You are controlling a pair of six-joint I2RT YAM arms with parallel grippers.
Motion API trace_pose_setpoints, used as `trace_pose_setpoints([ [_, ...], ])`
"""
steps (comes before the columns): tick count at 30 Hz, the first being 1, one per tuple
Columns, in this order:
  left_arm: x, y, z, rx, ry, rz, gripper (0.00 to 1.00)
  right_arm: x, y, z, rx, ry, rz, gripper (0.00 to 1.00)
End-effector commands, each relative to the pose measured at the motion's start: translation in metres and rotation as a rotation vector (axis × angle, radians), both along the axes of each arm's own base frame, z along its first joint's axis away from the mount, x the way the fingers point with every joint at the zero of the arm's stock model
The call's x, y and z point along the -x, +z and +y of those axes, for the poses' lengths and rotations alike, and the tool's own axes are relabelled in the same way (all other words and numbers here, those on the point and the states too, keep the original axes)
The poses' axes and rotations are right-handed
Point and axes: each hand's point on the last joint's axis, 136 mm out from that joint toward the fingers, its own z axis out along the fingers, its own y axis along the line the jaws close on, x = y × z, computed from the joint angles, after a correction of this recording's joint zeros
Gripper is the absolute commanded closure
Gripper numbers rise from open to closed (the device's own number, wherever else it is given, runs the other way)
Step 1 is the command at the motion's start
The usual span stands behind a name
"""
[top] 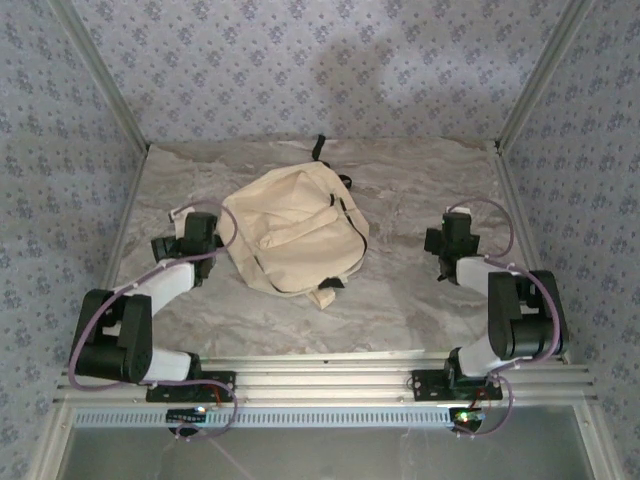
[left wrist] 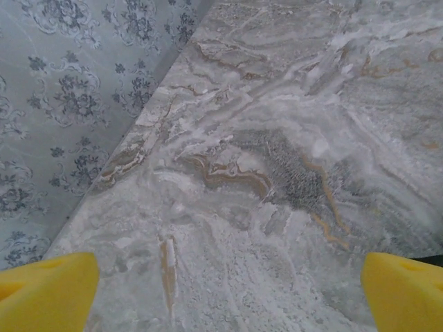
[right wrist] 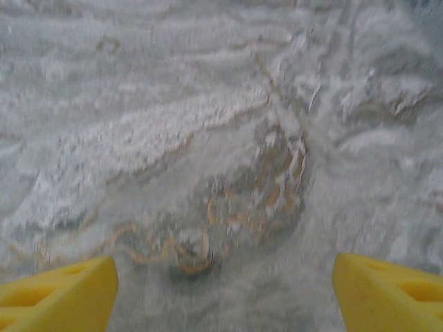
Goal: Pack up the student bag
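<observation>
Student bag [top: 290, 235] lies flat on the marble surface [top: 400, 290], a little left of the middle, with its front pocket turned up; black straps stick out at the far end and at the near end. It looks soft and somewhat filled, but whether the main zipper is closed I cannot tell from the top view.

Left fingers [left wrist: 48, 290] are spread wide, and between them is only bare marble; in the top view the left arm [top: 150, 300] ends just beside the left edge of the bag, perhaps touching the cloth, I cannot say for sure. Right fingers [right wrist: 55, 294] are also spread wide, with nothing between them; the right arm [top: 500, 300] stands well apart from the bag, on the right side of the surface.

As for the progress, neither arm holds anything; I cannot point to any item that waits to go in. So I judge the packing is either finished or not begun; the rounded shape speaks more for finished, with perhaps only the zipper left to check.
</observation>
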Motion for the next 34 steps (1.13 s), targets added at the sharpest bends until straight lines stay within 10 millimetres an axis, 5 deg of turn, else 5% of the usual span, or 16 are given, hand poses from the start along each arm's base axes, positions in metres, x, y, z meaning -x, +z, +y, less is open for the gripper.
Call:
trace_pose_setpoints([
  [1,-0.027,0.032,-0.003,0.042,-0.101,-0.228,0.03,-0.025,0.031,-0.013,0.099,-0.047,-0.153,0.13],
  [2,-0.03,0.03,-0.005,0.051,-0.126,-0.242,0.04,-0.022,0.029,-0.01,0.076,-0.048,-0.15,0.01],
  [11,-0.04,0.0,-0.012,0.17,-0.259,-0.293,0.01,-0.006,0.027,0.0,0.011,0.083,-0.355,0.0],
  [13,-0.036,-0.006,-0.015,0.177,-0.289,-0.335,0.0,-0.004,0.022,-0.003,-0.012,0.06,-0.285,0.0],
  [34,-0.046,-0.009,-0.024,0.19,-0.346,-0.292,0.0,-0.007,0.024,0.002,0.016,0.084,-0.299,0.0],
])
